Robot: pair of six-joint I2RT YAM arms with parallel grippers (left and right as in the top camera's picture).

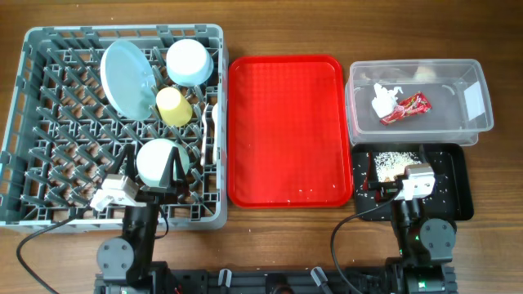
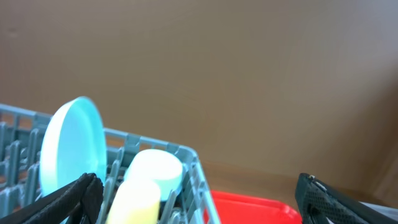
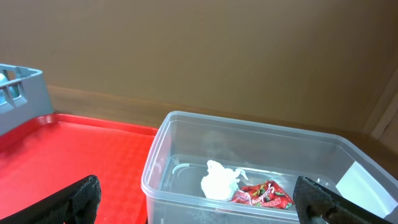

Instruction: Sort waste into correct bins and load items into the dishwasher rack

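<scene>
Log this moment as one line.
left gripper open | right gripper open | napkin, wrapper in clear tub | scraps in black tray | plate, bowls, cup in rack

You see the grey rack (image 1: pixel 33 122) at the table's (image 1: pixel 498 33) left, holding a pale blue plate (image 1: pixel 127 77) on edge, a back bowl (image 1: pixel 189 61), a yellow cup (image 1: pixel 172 106) and a front bowl (image 1: pixel 155 161). A red tray (image 1: pixel 286 131) lies mid-table. At the right, the clear tub (image 1: pixel 478 122) holds a napkin (image 1: pixel 382 100) and a red wrapper (image 1: pixel 406 109); rice scraps (image 1: pixel 396 159) lie in the black tray (image 1: pixel 458 184).

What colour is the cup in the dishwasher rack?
The cup is yellow, clearest in the overhead view.
</scene>
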